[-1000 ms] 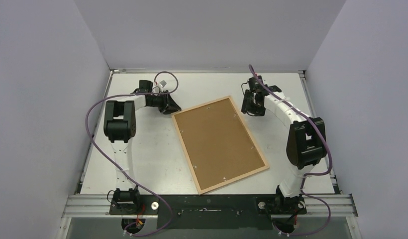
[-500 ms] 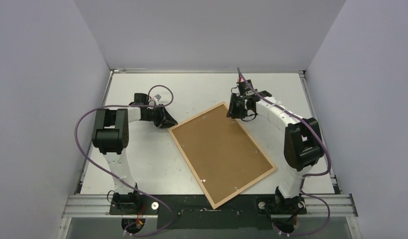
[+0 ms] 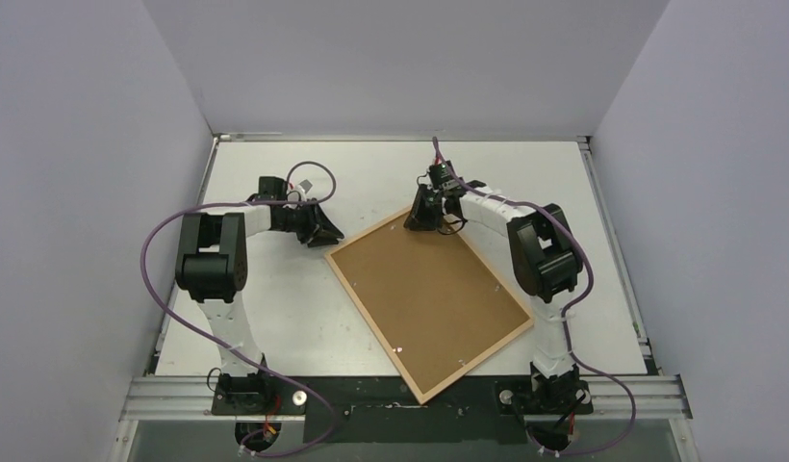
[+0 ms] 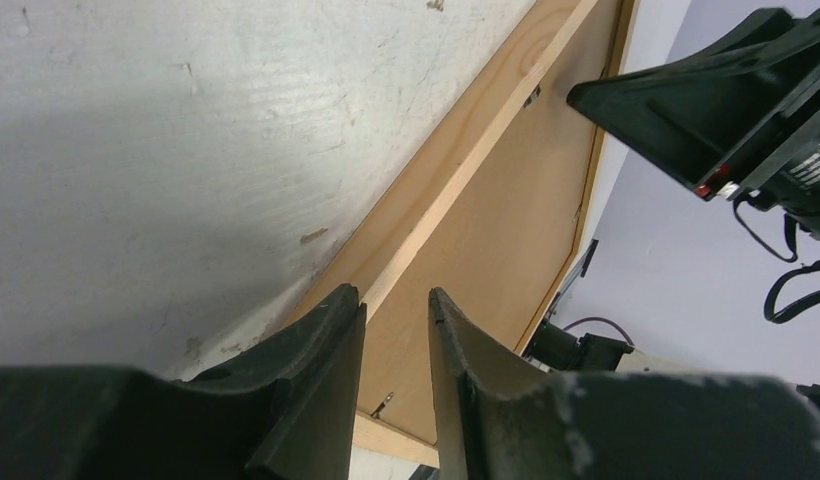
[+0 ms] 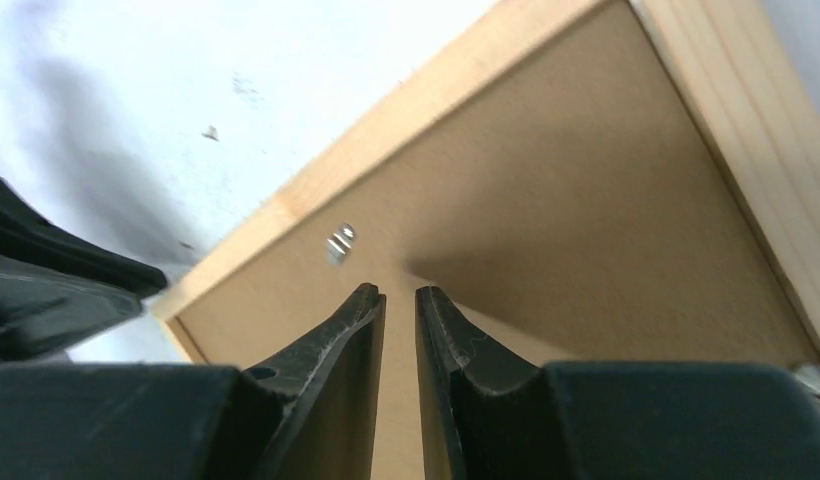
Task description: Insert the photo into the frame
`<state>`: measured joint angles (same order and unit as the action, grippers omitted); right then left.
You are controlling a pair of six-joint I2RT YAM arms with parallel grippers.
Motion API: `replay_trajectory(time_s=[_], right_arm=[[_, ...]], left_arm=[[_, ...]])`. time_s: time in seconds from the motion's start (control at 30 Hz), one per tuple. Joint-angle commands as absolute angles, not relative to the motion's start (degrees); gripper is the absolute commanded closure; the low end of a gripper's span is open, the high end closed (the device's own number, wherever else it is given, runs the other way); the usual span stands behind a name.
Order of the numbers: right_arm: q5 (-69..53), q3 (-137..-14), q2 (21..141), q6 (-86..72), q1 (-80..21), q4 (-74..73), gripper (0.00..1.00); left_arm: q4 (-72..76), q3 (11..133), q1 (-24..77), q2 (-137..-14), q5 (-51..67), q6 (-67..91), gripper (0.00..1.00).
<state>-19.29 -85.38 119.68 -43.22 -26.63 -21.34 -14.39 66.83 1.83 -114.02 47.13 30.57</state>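
Frame [image 3: 427,292] rotated counterclockwise, R gripper [image 3: 421,217] now over its far corner; both jaws narrowly parted, gripping nothing. Photo unseen, likely inside already.

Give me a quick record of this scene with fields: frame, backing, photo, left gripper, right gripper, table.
frame: light-wood frame lying face down, skewed on the table
backing: brown backing board set inside the rails
photo: not visible in any view
left gripper: left gripper at the frame's left corner, fingers straddling the rail, small gap
right gripper: right gripper over the backing near the far corner, beside a metal clip, fingers nearly together
table: white table
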Motion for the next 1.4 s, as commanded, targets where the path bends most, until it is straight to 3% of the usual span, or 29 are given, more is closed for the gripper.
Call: replay_trajectory(time_s=[0.0, 0.4, 1.03, 1.37], right_arm=[[-20.6, -88.2, 121.5, -47.8, -27.6, -13.8, 0.8], [-25.5, -86.2, 124.6, -54.6, -28.5, -6.6, 0.71], [-24.3, -83.0, 123.8, -56.4, -29.0, -4.4, 0.71], [-21.3, -77.6, 123.4, -63.4, -30.6, 5.6, 0.73]], left_arm=[[-16.5, 65.8, 1.8, -111.6, 48.8, 28.3, 0.72], [-17.1, 61.3, 1.8, -110.0, 49.0, 28.8, 0.75], [-14.1, 63.5, 2.2, -111.9, 49.8, 31.4, 0.75], [-13.8, 63.4, 4.3, -112.8, 49.8, 31.9, 0.75]])
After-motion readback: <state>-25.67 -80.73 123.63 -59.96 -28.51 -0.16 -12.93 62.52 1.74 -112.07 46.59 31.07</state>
